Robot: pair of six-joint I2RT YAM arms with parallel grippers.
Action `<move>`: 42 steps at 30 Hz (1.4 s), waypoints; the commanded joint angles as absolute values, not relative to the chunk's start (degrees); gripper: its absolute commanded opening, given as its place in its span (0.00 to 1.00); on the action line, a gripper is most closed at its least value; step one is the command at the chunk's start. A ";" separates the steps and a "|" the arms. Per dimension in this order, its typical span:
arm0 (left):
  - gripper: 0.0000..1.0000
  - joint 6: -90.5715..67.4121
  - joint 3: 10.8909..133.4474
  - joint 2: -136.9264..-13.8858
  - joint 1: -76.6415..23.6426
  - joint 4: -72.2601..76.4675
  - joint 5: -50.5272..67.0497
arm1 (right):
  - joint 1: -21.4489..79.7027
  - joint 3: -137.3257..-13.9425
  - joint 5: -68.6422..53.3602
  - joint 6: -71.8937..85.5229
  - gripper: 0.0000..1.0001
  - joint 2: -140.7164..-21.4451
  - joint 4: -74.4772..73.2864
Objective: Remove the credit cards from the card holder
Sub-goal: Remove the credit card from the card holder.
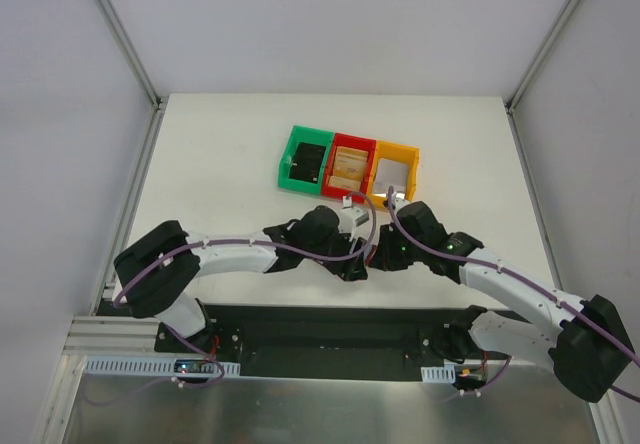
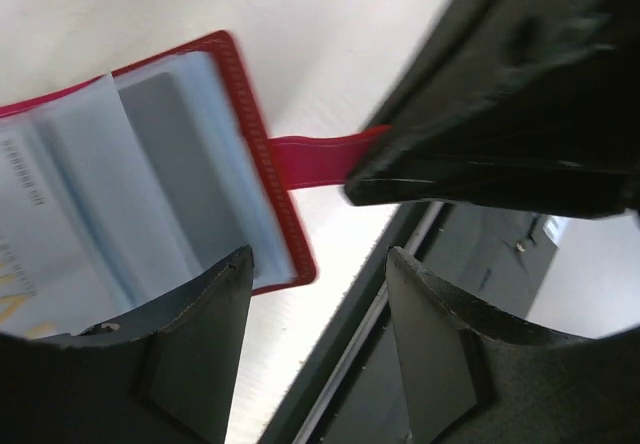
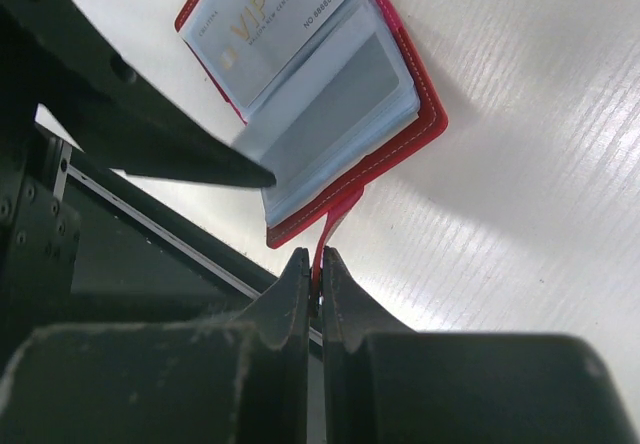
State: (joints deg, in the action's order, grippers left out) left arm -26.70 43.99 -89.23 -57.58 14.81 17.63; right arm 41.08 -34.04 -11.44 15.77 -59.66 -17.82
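Lying open on the white tabletop [image 3: 530, 174], the dark red card holder [image 3: 340, 104] shows clear sleeves with a pale VIP card [image 3: 265, 26] tucked inside; the right fingers [image 3: 285, 304] are clenched on its strap tab [image 3: 335, 212], likely to pin it steady; the left fingers [image 2: 200, 324] stand released beside its edge, perhaps touching a sleeve, ready to pick cards.

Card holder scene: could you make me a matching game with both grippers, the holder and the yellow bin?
Things:
1 right gripper
2 left gripper
3 card holder
4 yellow bin

States:
A spread open, pockets showing
B jaws apart
C beside the red bin
D shut on the strap

Pairs: 1-D, 2-B, 3-A, 4-C
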 commanded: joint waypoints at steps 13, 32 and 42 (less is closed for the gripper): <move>0.59 -24.07 45.10 -76.56 -54.94 13.01 14.95 | 41.22 -32.43 -11.16 15.21 0.00 -58.71 -17.05; 0.57 -33.13 40.43 -80.77 -45.62 6.50 0.35 | 40.43 -35.33 -3.16 14.85 0.53 -51.07 -27.42; 0.56 -34.28 41.75 -84.90 -45.44 7.91 -1.58 | 43.07 -30.24 -9.85 23.37 0.50 -59.15 -12.75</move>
State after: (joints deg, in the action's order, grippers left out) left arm -33.19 39.94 -83.94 -46.00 7.03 -0.43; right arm 42.63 -32.34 -8.86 18.39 -57.39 -19.35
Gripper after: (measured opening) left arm 0.560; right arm 0.454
